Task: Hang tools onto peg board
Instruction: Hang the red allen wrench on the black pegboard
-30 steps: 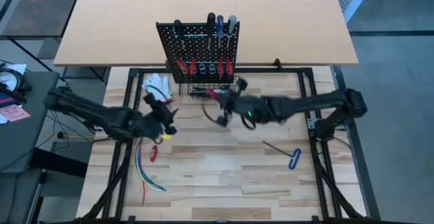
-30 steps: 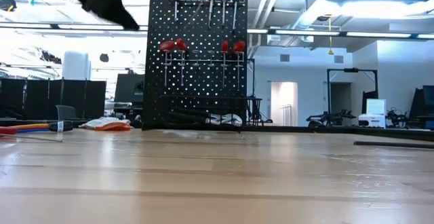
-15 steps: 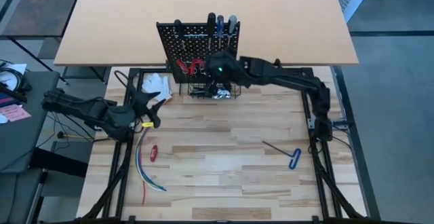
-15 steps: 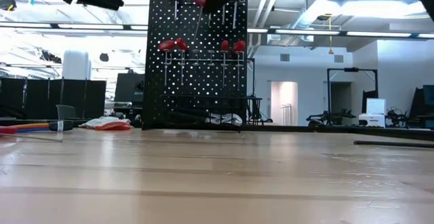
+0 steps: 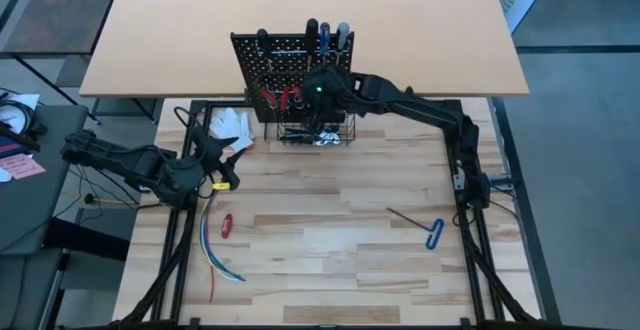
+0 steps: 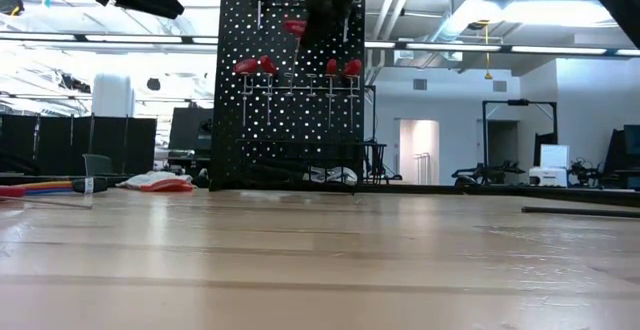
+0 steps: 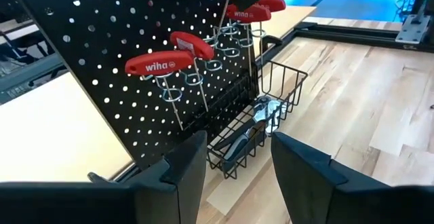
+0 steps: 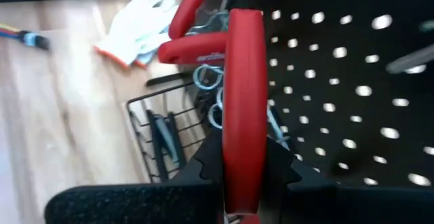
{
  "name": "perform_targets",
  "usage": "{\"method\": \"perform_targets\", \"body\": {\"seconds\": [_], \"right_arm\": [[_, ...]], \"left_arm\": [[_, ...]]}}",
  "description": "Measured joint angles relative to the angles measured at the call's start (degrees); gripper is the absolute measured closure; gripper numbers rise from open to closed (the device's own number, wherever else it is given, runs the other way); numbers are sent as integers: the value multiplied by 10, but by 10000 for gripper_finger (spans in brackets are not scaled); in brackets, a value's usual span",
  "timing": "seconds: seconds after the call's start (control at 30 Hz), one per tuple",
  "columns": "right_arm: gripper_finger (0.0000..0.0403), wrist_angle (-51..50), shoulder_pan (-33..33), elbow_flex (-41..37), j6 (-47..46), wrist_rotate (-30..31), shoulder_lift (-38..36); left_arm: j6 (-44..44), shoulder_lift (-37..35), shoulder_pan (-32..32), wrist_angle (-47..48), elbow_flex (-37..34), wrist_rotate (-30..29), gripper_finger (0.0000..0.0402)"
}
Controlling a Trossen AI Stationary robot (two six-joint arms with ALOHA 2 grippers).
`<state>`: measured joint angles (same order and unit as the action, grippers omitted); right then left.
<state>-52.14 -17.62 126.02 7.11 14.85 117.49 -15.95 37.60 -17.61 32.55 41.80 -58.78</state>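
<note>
Here, a red T-handle hex key (image 8: 244,102) sits clamped between the fingers of the right gripper (image 5: 318,92), held up against the peg board (image 5: 275,50); its shaft is hidden behind the gripper in the right wrist view, and in the low view only a sliver of red handle shows under the dark arm. The black perforated board stands upright at the back edge of the wooden desk (image 5: 340,230), with more red T-handle keys (image 7: 163,64) hanging in its metal rings and screwdrivers (image 5: 325,32) poking above its top edge. What lies in the black wire basket (image 7: 261,125) at the board's foot is hard to make out. The left gripper (image 5: 215,155) hovers over the desk left of the board, fingers apart and holding nothing. A white glove (image 5: 230,125) lies just beside it. Farther out rest a small red tool (image 5: 227,225), a bundle of coloured wires (image 5: 212,255) and a blue T-handle key (image 5: 432,232).
</note>
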Motion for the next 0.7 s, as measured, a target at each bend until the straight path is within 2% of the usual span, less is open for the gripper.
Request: {"method": "perform_targets", "body": {"seconds": [0.7], "right_arm": [[357,7,-25,0,-2,-36,0]], "left_arm": [[-3,0,0,0,0,0,242]]}}
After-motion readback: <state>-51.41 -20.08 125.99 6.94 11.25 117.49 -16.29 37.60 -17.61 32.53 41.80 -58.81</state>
